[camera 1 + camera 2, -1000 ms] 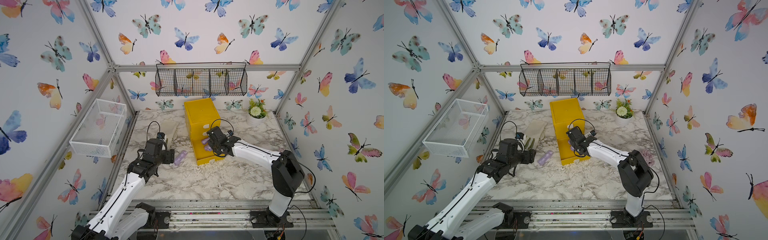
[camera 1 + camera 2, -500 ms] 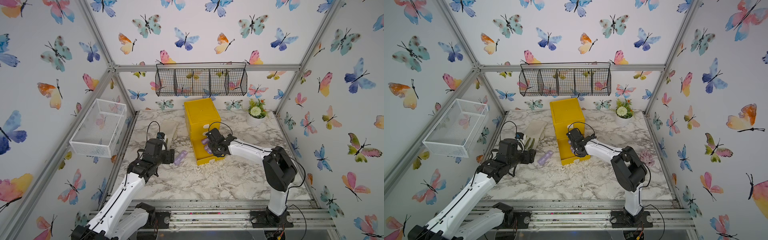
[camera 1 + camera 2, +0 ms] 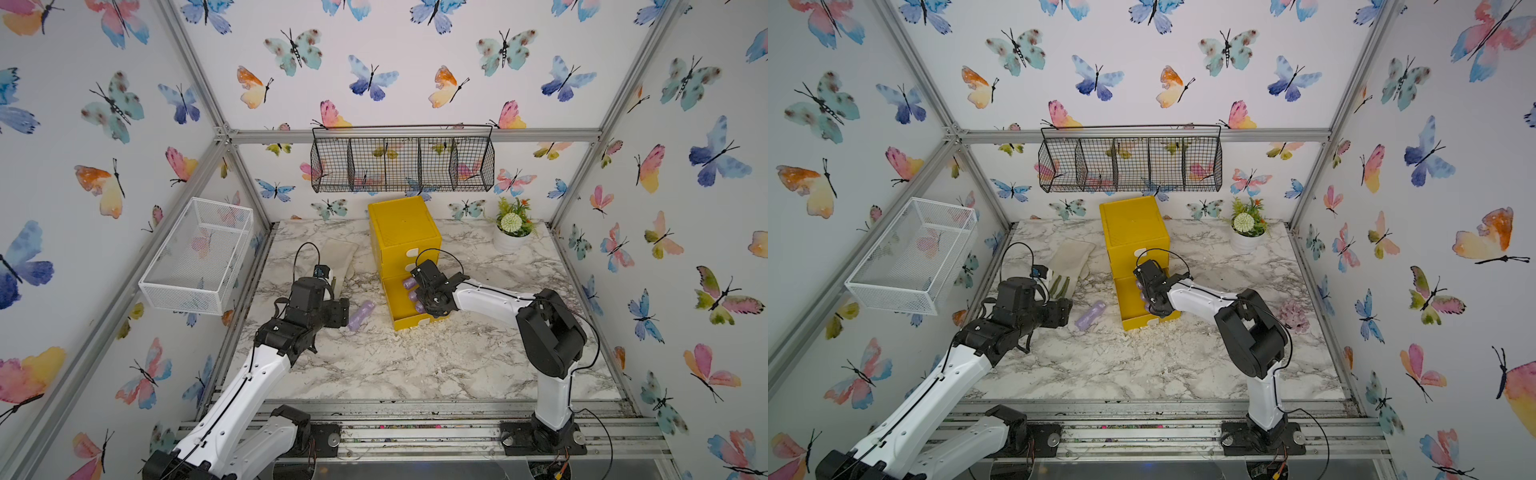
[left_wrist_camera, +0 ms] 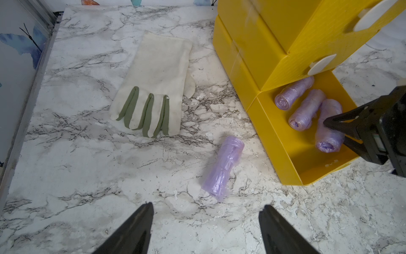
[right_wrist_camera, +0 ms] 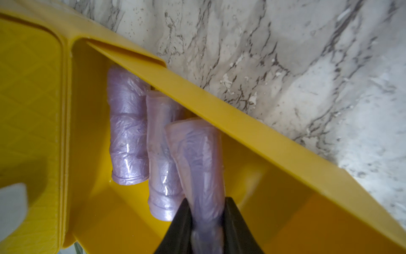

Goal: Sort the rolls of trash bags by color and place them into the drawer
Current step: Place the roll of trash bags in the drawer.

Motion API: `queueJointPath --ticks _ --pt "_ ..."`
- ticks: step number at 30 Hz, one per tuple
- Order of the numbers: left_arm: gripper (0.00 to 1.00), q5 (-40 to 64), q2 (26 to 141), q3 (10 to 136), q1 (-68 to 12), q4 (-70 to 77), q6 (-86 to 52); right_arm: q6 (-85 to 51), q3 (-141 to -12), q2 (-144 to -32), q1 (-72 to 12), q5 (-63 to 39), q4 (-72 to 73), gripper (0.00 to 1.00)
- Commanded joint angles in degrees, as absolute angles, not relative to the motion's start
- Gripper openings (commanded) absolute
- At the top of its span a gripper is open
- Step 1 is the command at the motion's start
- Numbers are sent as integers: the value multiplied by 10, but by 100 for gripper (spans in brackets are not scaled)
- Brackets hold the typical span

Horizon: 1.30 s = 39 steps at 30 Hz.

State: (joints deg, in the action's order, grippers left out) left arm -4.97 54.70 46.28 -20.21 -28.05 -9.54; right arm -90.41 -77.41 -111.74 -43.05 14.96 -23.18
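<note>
right hand (image 5: 207, 199) pinching purple roll (image 5: 195, 154) inside open bottom drawer (image 5: 241, 125) | left hand (image 4: 207, 204) wide, near loose roll (image 4: 223, 167)

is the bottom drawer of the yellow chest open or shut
Open: the bottom drawer is pulled out, with three purple rolls inside.

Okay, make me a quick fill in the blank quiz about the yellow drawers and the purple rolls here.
On the yellow chest, the ____ drawer stands open.
It contains ____ purple rolls; the right gripper pinches the frontmost roll.
Only ____ purple roll lies on the table, before the open left gripper.
Missing words: bottom; three; one.
</note>
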Motion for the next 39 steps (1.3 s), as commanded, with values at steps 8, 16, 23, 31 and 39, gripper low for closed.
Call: queueJointPath --ticks 8,16,23,31,39 --pt "81 -41 541 457 -198 -274 -99 -902 -776 -1132 -425 156 -242 28" --pt "81 -41 541 457 -198 -275 -98 -902 -775 -1136 -423 151 -240 36" --pt "81 -42 540 456 -198 -274 -98 -900 -773 -1131 -423 150 -236 37" --pt "81 -42 539 457 -198 -274 -98 -898 -772 -1122 -423 150 -233 37" --pt "81 -42 539 456 -198 -274 -98 -860 -777 -1068 -423 151 -232 39"
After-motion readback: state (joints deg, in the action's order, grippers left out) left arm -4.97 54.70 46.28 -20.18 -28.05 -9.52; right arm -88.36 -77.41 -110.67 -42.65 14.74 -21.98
